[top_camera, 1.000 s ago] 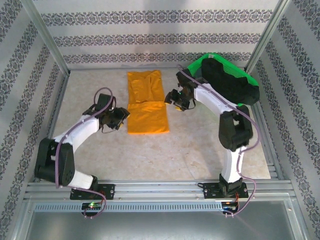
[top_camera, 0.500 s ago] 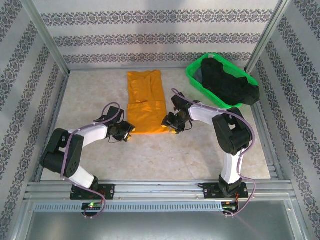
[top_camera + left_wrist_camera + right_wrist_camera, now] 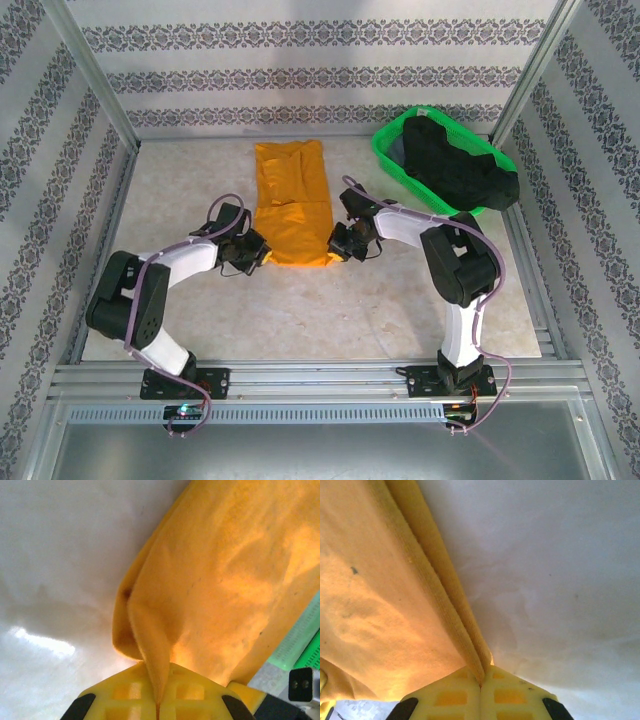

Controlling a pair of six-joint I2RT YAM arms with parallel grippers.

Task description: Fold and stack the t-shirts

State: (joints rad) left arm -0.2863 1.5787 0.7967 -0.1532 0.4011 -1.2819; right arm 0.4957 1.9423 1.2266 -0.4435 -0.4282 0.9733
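Your left gripper (image 3: 252, 252) has its 2 jaws clenched on the near left corner of the orange shirt (image 3: 292, 195). A pinched fold of cloth runs straight in between the yellow pads (image 3: 125, 692). Your right gripper (image 3: 338, 243) is clamped likewise on the near right corner, with the hem caught between its pads. The orange shirt lies as a long folded strip on the table (image 3: 300, 320), with 1 crease across it. The black shirt (image 3: 460, 170) is heaped in the green basket (image 3: 383, 152), far right.
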